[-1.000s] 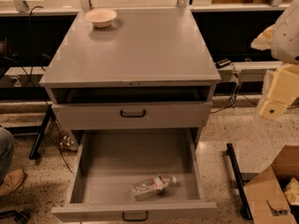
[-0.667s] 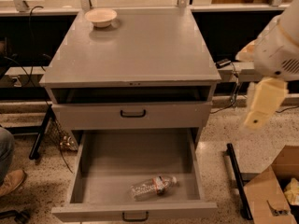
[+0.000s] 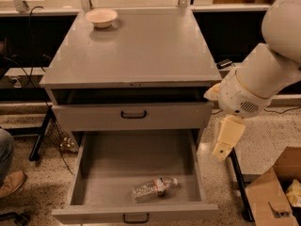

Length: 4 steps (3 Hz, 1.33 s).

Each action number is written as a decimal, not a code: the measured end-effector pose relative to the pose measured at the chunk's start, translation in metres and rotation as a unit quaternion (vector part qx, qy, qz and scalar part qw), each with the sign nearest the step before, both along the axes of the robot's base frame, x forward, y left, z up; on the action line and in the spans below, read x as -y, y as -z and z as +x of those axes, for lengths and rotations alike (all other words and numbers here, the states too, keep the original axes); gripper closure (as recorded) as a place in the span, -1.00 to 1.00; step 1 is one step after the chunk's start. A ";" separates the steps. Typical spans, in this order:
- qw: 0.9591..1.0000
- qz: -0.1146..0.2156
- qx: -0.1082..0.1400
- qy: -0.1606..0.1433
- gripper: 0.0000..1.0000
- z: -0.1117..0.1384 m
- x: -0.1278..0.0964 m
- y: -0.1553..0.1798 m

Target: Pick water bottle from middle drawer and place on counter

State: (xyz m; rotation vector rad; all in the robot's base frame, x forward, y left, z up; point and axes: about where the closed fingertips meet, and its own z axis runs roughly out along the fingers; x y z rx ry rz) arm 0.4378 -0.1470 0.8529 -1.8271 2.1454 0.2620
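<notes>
The water bottle (image 3: 154,188), clear with a white cap, lies on its side near the front of the open middle drawer (image 3: 113,164). The drawer is pulled fully out, its black handle at the bottom front. The counter (image 3: 141,51) is the grey cabinet top above. My gripper (image 3: 222,149), cream coloured, hangs pointing down from the white arm (image 3: 256,86) at the cabinet's right side. It is to the right of the drawer's right wall, above and right of the bottle, and holds nothing.
A shallow cream bowl (image 3: 101,17) sits at the counter's back left. The upper drawer (image 3: 133,115) is partly open. A cardboard box (image 3: 277,192) stands on the floor at lower right. A black frame leg (image 3: 237,182) stands beside the drawer. A person's leg and shoe (image 3: 7,173) are at left.
My arm has swung left and down, from the right edge of the view toward the cabinet's right side. The gripper now hangs lower, beside the open drawer. The bottle has not moved.
</notes>
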 end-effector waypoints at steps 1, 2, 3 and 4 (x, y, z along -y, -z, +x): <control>1.000 0.000 0.000 0.000 -1.00 0.000 0.000 0.000; 1.000 -0.005 0.005 -0.005 -1.00 0.001 -0.008 0.035; 0.999 -0.006 0.006 -0.036 -1.00 0.001 -0.036 0.111; 0.997 0.040 0.029 -0.052 -1.00 0.017 -0.072 0.173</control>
